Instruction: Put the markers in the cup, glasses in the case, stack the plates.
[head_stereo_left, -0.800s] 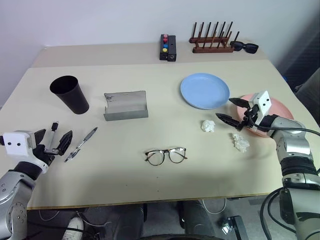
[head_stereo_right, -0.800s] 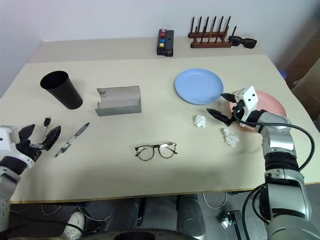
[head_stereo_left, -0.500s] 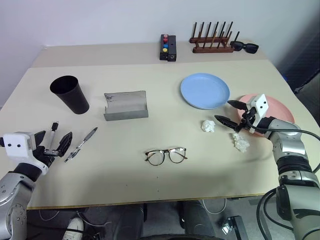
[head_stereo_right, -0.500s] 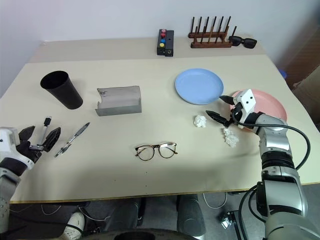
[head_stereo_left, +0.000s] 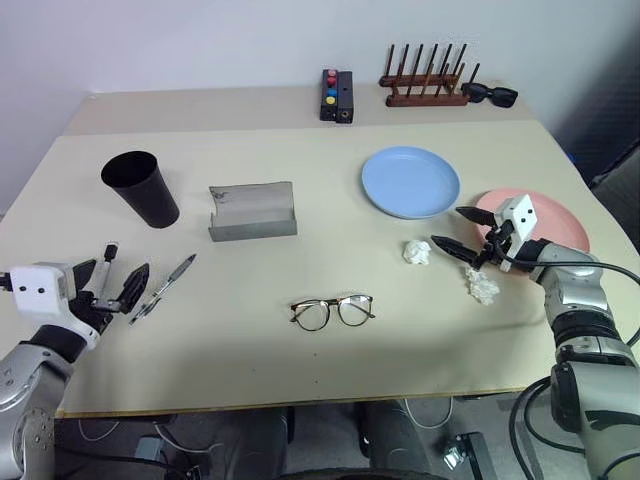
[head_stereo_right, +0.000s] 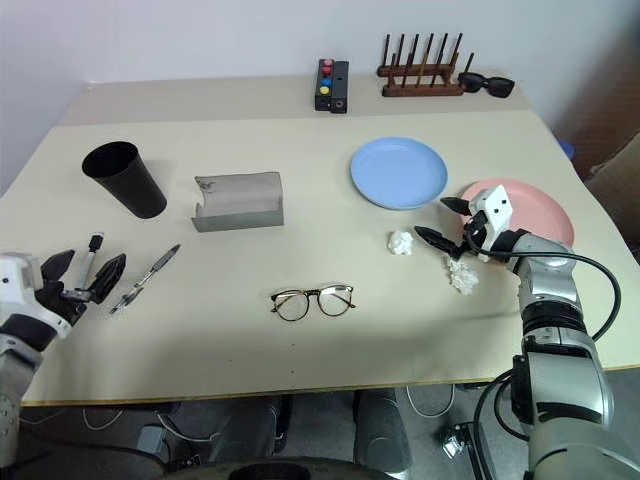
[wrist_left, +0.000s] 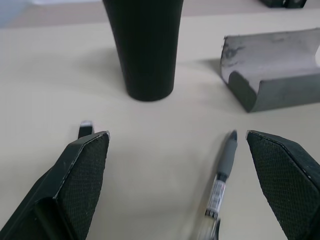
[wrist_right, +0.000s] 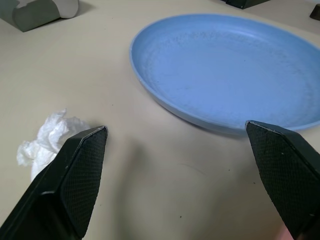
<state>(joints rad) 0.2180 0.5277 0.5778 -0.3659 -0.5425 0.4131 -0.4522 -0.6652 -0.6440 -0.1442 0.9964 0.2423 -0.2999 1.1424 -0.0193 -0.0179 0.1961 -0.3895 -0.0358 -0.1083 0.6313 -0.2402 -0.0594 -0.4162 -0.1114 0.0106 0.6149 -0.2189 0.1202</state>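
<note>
The black cup (head_stereo_left: 140, 188) stands upright at the left, with the open grey case (head_stereo_left: 252, 211) to its right. One marker (head_stereo_left: 162, 288) lies on the table beside my left gripper (head_stereo_left: 112, 280), which is open and low over the table. The other marker (head_stereo_left: 104, 262) lies partly behind its fingers. The glasses (head_stereo_left: 332, 310) rest unfolded at the front centre. At the right lie the blue plate (head_stereo_left: 410, 181) and the pink plate (head_stereo_left: 545, 215), side by side. My right gripper (head_stereo_left: 450, 227) hovers open between them, pointing at the blue plate (wrist_right: 225, 70).
Two crumpled tissues (head_stereo_left: 416, 251) (head_stereo_left: 482, 286) lie just in front of the right gripper. Along the back edge sit a black box with coloured buttons (head_stereo_left: 335, 95), a wooden peg rack (head_stereo_left: 425, 85) and black sunglasses (head_stereo_left: 490, 95).
My right gripper has sunk slightly toward the table beside the pink plate. The left gripper and the objects have stayed put.
</note>
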